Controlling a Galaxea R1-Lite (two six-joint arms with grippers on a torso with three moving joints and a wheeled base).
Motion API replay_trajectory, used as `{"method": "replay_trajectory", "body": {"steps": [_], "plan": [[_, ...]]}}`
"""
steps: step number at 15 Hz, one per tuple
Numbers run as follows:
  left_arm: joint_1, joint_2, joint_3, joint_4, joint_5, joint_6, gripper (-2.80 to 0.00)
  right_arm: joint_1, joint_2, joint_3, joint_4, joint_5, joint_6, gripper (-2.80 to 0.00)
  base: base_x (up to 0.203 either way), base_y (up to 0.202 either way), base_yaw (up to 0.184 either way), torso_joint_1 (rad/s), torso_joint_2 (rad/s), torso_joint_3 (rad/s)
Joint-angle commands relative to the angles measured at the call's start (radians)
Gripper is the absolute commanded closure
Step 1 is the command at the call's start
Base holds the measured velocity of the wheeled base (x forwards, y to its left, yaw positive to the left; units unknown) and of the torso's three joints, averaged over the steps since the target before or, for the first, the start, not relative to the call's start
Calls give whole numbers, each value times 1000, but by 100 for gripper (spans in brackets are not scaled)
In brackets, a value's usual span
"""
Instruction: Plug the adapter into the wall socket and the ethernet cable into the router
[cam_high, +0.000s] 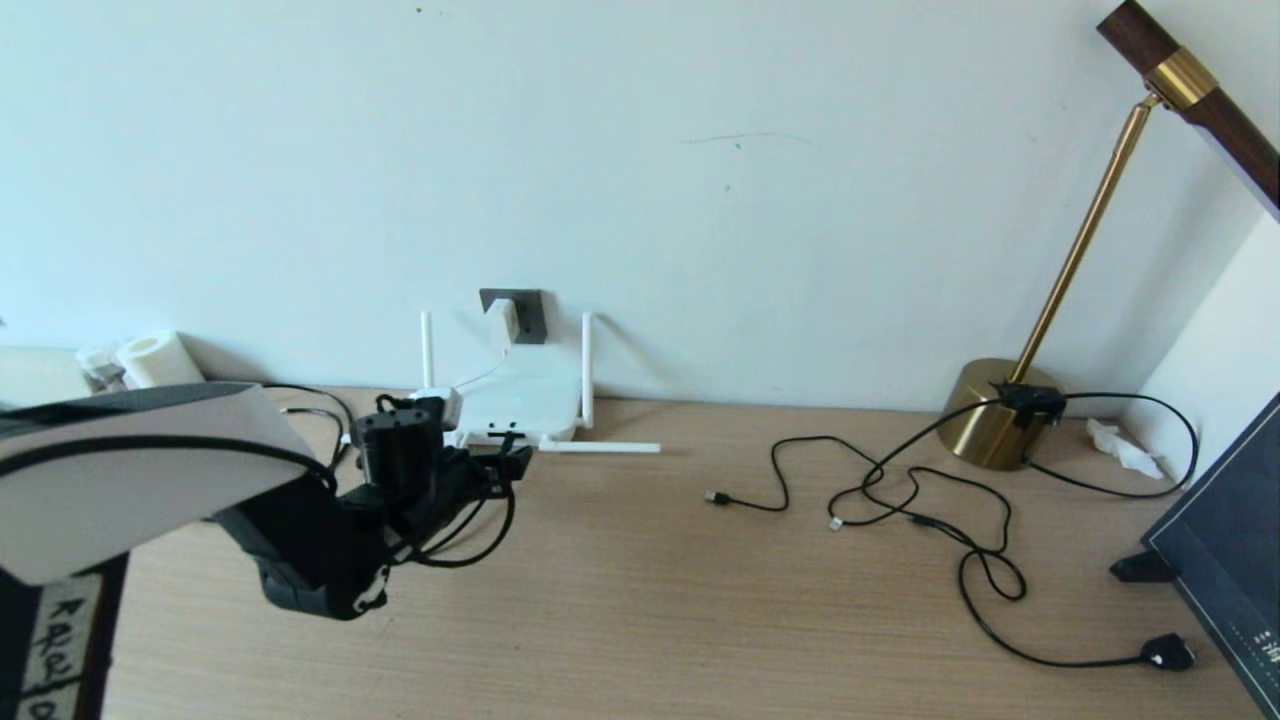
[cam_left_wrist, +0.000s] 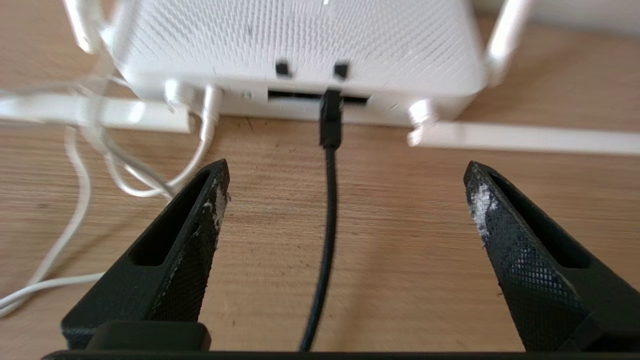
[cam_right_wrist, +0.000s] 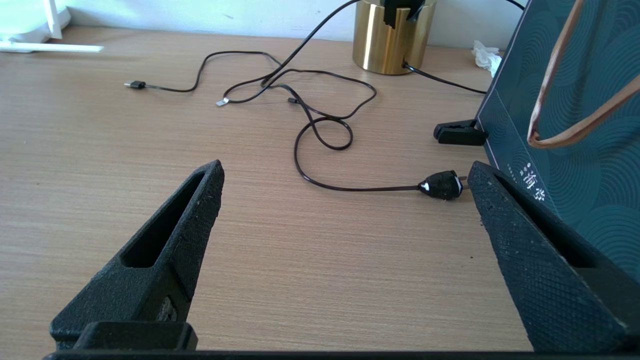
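Both plugs are sitting home as we are seeing them: the adapter (cam_high: 503, 321) in the wall socket (cam_high: 518, 312), and the ethernet cable (cam_left_wrist: 327, 220) in a port of the router (cam_left_wrist: 300, 45) at the surface's (cam_high: 700, 600) back edge. Our left hand (cam_left_wrist: 345, 172) is hovering spread wide, the cable untouched between its fingers. Our right hand (cam_right_wrist: 345, 167) is hanging open near the right edge, by a black plug (cam_right_wrist: 440, 184).

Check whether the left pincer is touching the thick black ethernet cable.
Apart. The left wrist view shows the open left pincer with bare wood between each finger and the ethernet cable.
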Motion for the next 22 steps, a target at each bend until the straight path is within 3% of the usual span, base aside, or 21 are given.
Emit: {"method": "replay_trajectory", "body": {"steps": [1,2,3,4,8,11,14,18,20,22], "plan": [[-1,-147,73,-12,4,-3,-280,0,0,0,0,1,0,-280,0,0,0,0,0,0],[-1,-205,102,-14,5,-2,-280,0,1,0,0,1,0,-280,0,0,0,0,0,0],[-2,-272,132,-14,7,-2,-128,0,0,0,0,1,0,-280,0,0,0,0,0,0],[-2,-334,159,-12,10,-1,0,0,0,0,0,1,0,-280,0,0,0,0,0,0],[-2,-611,301,22,17,3,0,0,1,0,0,1,0,-280,0,0,0,0,0,0],[-2,-905,372,153,37,13,0,0,0,0,0,1,0,-280,0,0,0,0,0,0],[-2,-1277,392,462,99,25,0,0,1,0,0,1,0,-280,0,0,0,0,0,0],[34,-1762,436,992,168,32,0,0,1,0,0,1,0,-280,0,0,0,0,0,0],[57,-1916,573,1121,54,37,0,0,0,0,0,1,0,-280,0,0,0,0,0,0],[68,-1951,773,1135,-34,85,0,0,0,0,0,1,-1,-280,0,0,0,0,0,0]]}}
